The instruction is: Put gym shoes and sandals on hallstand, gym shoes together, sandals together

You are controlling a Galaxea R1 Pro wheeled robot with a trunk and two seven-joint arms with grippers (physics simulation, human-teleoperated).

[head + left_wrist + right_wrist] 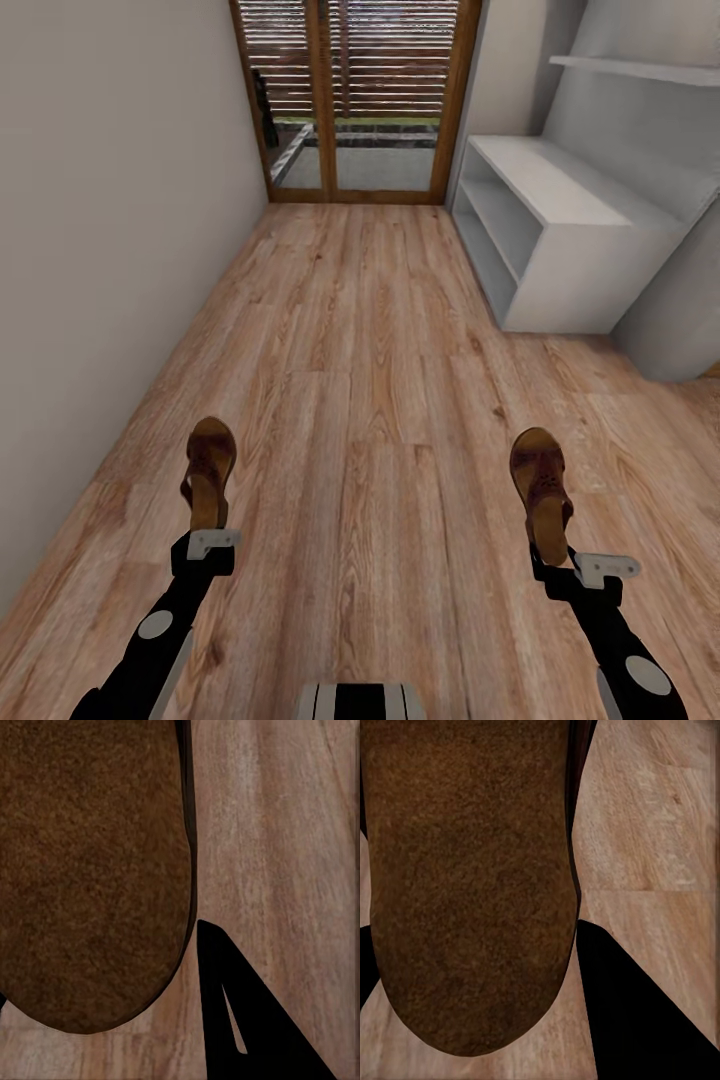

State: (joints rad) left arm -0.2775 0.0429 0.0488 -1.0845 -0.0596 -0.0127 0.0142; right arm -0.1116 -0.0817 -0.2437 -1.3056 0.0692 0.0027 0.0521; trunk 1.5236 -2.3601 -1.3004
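Note:
Each of my grippers holds one brown leather sandal by its heel end, above the wood-plank corridor floor (380,380). The left gripper (205,518) is shut on the left sandal (210,460); its brown sole (90,870) looms close in the left wrist view beside a black finger (247,1020). The right gripper (548,545) is shut on the right sandal (540,475), whose sole (472,870) lies next to a black finger (637,1012). The pale grey-white hallstand (560,200) stands ahead on the right, its bench top and open tiers bare. The gym shoes are out of view.
A plain beige wall (100,250) runs along the left of the corridor. A wooden slatted glass door (360,90) closes the far end. A grey panel (680,320) juts out just before the hallstand on the right. Open floor lies between me and the rack.

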